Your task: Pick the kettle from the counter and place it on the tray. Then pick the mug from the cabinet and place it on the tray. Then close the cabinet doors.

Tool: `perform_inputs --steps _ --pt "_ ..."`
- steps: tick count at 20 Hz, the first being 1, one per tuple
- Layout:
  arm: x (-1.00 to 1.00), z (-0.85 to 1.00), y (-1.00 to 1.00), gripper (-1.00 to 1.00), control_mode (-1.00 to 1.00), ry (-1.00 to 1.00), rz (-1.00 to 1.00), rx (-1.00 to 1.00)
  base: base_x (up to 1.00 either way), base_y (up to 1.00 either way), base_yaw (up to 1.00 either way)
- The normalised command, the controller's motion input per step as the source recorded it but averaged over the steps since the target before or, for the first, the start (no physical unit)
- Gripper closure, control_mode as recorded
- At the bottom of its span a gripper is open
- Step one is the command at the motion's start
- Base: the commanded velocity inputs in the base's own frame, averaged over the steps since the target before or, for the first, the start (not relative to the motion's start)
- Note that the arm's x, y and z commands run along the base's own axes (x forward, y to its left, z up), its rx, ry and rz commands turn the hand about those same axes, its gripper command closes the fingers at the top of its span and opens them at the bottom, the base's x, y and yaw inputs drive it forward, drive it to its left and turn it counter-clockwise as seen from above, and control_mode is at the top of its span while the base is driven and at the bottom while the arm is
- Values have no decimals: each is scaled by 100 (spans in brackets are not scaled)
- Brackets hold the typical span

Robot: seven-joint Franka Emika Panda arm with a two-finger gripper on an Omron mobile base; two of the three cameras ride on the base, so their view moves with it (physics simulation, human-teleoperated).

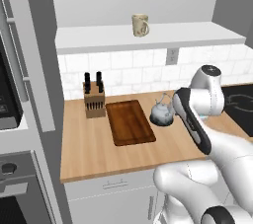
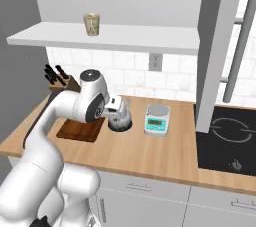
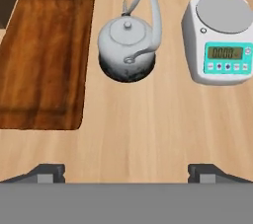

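Claw [image 3: 126, 173] spread wide, empty — kettle [image 3: 127, 48] beside scale [image 3: 220, 40] reading zeros.

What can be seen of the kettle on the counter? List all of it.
The small squat grey metallic kettle has a rounded body, a domed lid with a knob, a thin arched handle and a short spout. It stands upright on the light wood butcher-block counter, between the flat dark-brown wooden tray and the white kitchen scale, touching neither. Nothing grips it.
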Motion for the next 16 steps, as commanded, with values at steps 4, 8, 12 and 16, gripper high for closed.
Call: perform_inputs --steps 4,8,12,16 --pt "69 -13 -22 -100 -100 0 0 10 0 0 0" --pt "70 -4 -29 -100 -100 0 0 13 0 0 0" --pt "78 -3 -21 -100 -100 0 0 13 0 0 0" --pt "65 -17 -6 -100 -100 2 0 8 0 0 0"
